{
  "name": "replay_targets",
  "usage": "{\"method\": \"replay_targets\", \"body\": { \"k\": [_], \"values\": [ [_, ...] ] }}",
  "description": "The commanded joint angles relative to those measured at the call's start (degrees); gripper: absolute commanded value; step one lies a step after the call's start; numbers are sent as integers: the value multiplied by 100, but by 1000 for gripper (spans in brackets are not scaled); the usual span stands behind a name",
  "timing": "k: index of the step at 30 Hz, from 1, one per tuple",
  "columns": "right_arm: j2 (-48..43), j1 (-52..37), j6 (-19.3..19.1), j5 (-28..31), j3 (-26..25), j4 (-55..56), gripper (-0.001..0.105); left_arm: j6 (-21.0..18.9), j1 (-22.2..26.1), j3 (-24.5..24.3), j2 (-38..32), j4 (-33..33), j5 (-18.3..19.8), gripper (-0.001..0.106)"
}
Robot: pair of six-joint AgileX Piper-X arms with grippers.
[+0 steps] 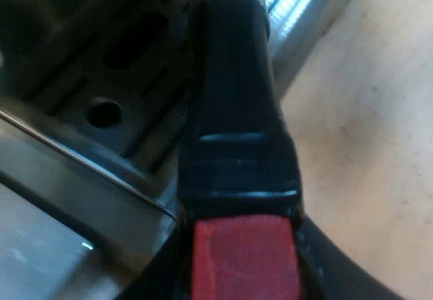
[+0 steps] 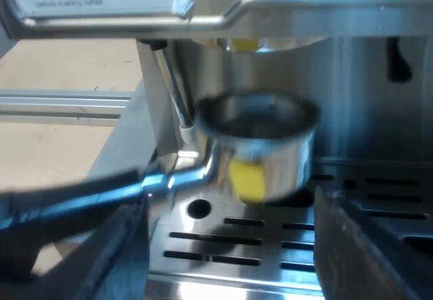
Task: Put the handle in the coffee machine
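Left end effector (image 1: 242, 285): black fingers (image 1: 342, 273) sit on both sides of the red end (image 1: 245, 256) and touch it, so it's clamped on the handle (image 1: 233, 103). The handle runs away from the camera, over the edge of the drip tray (image 1: 111, 76). The tray has slots and several round holes. The pale surface (image 1: 379, 151) lies beside the machine's base.

Right end effector (image 2: 233, 259): fingers well apart, nothing between the tips, low over the drip tray's near edge. Beyond them the holder (image 2: 264, 141) hangs in the air at the front of the espresso machine (image 2: 358, 63). Its metal basket is above the tray slots and below the brew head, touching neither, so it's not locked in. A yellow tag (image 2: 247, 179) is on the basket wall. The steam wand (image 2: 172, 87) hangs just beside the basket.
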Motion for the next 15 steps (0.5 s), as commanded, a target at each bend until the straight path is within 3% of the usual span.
{"method": "replay_targets", "body": {
  "k": [1, 7, 15],
  "values": [
    [134, -12, -145, 104, -27, -282, 55, 42, -5, -99, 131, -413, 302, 0],
    [510, -11, -675, 355, -27, -1070, 55, 57, -5, -105, 398, -713, 302, 0],
    [924, -150, -951, 595, -27, -1822, 55, 277, -5, -297, 482, -864, 302, 0]
  ]
}}
